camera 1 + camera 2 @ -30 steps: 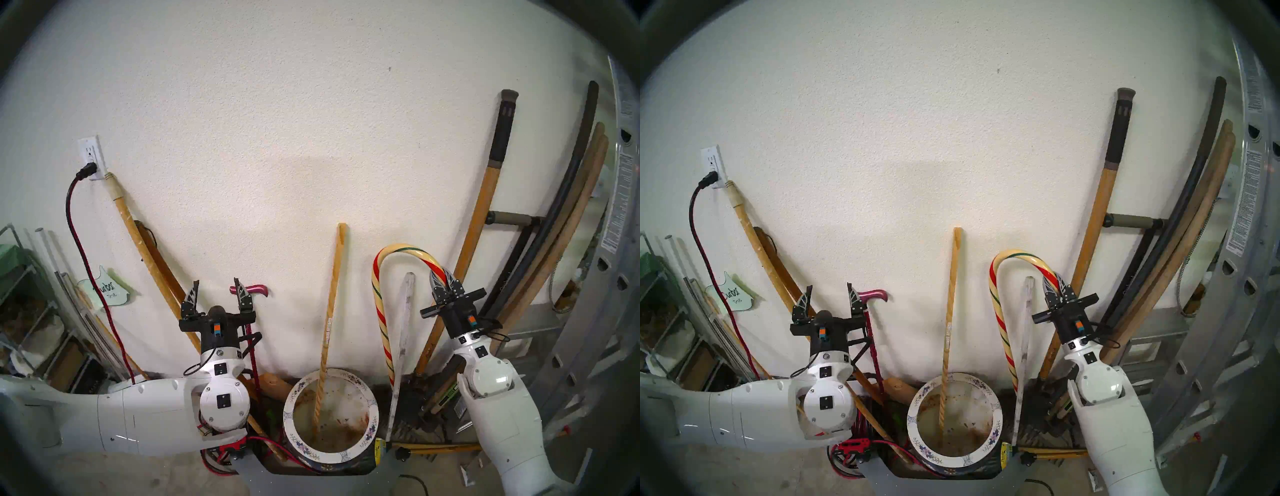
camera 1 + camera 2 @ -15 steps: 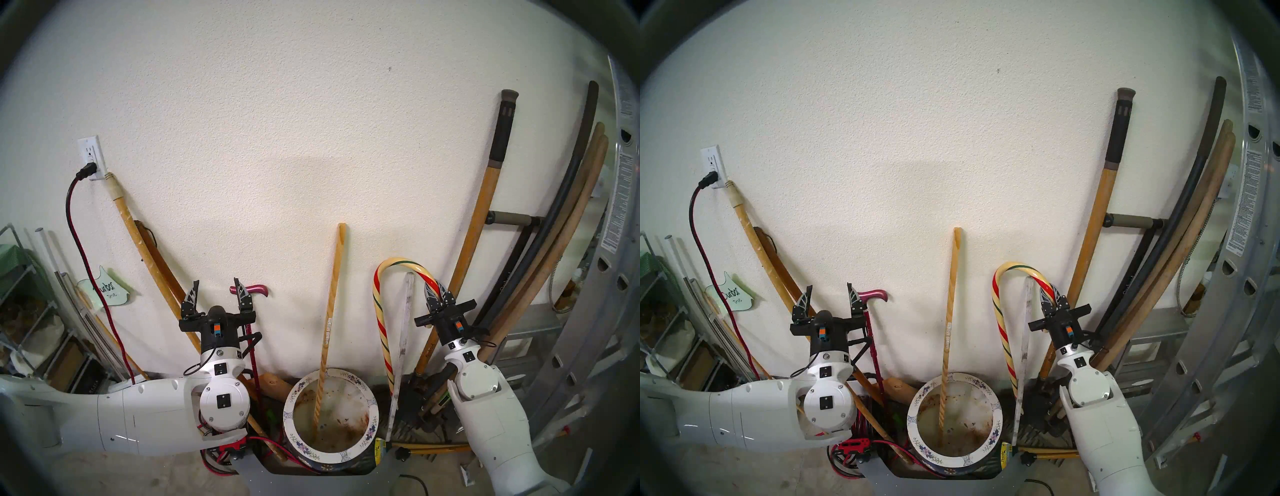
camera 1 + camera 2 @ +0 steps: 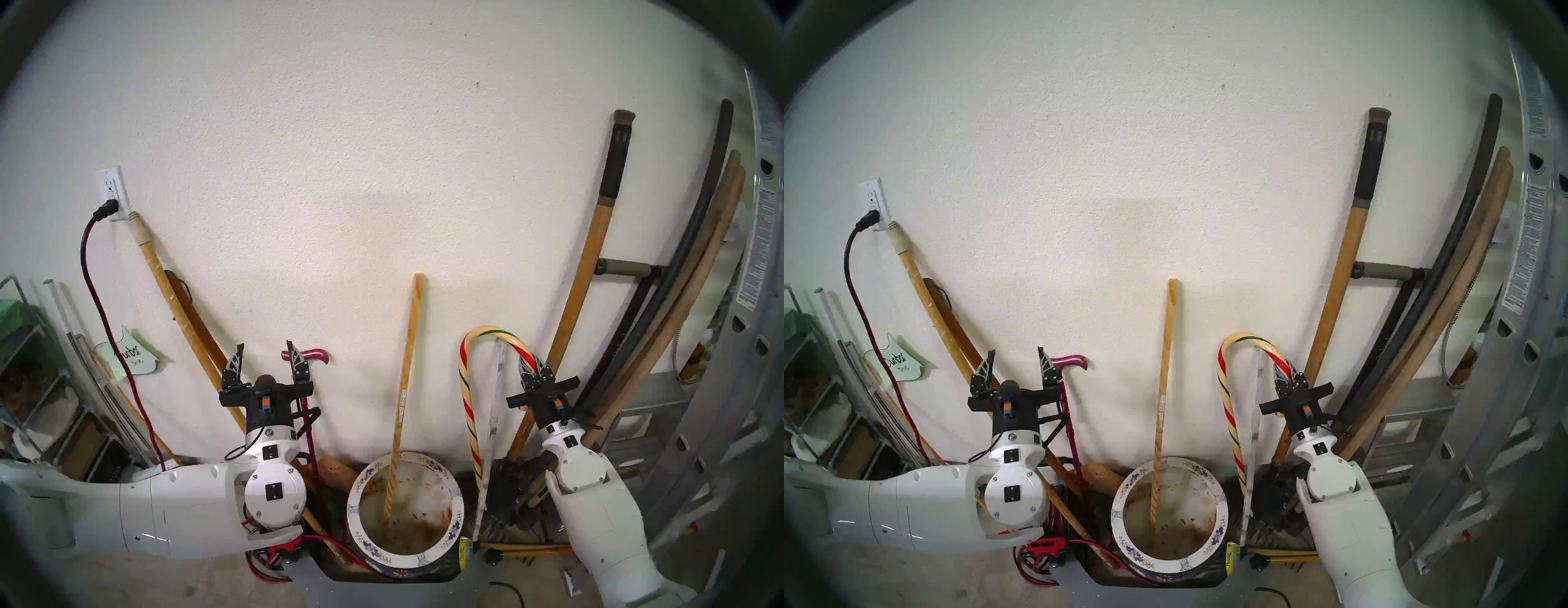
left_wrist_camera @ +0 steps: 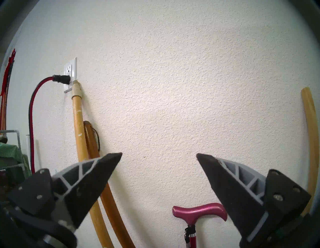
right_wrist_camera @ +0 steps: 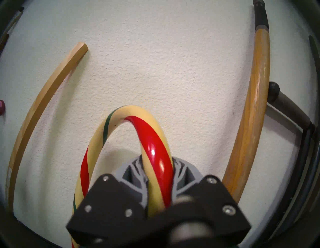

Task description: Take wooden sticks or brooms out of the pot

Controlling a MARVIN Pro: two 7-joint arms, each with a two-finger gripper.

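pot (image 3: 454,528), pale wooden pole (image 3: 406,373) standing inside

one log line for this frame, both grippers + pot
right gripper: shut on striped cane, outside pot | left gripper: open, empty | pot: pale pole inside | slat: beside pot

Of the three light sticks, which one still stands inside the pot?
The pale yellow pole: its foot is inside the pot. The striped cane and the grey slat stand outside.

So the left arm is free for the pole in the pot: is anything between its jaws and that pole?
Nothing visible. The left gripper is open, with bare wall between it and the pale wooden pole. The magenta cane sits just behind the jaws.
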